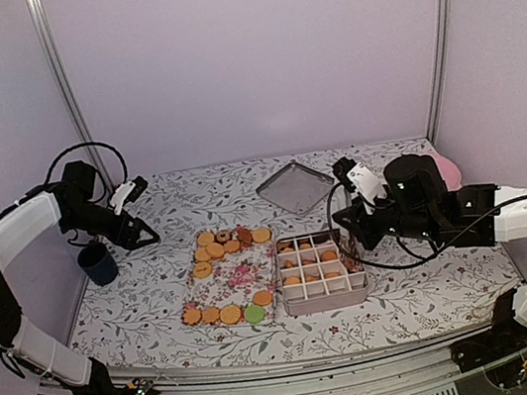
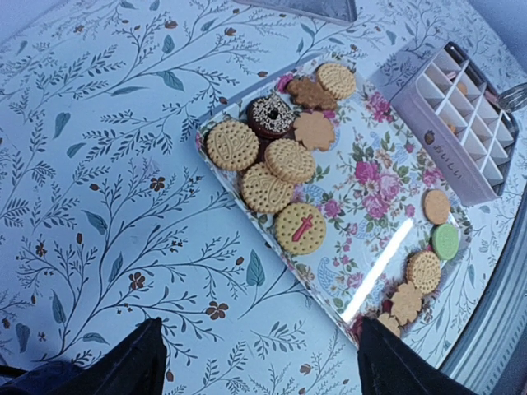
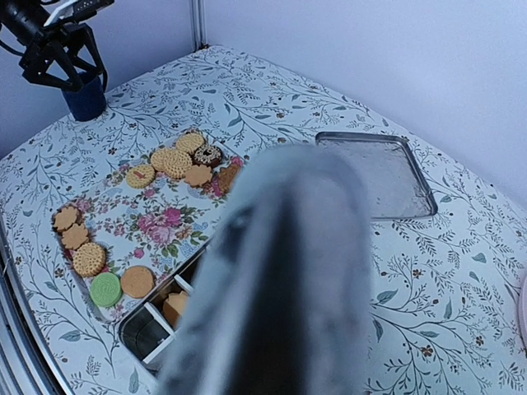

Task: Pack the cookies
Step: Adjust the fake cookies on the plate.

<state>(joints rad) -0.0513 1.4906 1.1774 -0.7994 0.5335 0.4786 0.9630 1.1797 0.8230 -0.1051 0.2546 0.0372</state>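
Floral table (image 1: 161, 309): golden round cookies (image 2: 290, 160), one green, on a flowered tray (image 2: 370, 177). Left gripper (image 2: 263, 370) hovers, fingers spread; right gripper (image 1: 351, 240) over the box (image 1: 326, 303), mostly closed.

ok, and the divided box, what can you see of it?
The divided box is a shallow rectangular tin, metal-looking, with a white grid insert forming small square cells. It is lidless and lies flat on the floral tablecloth, close beside the flowered tray. Several cells hold orange cookies; others look empty.
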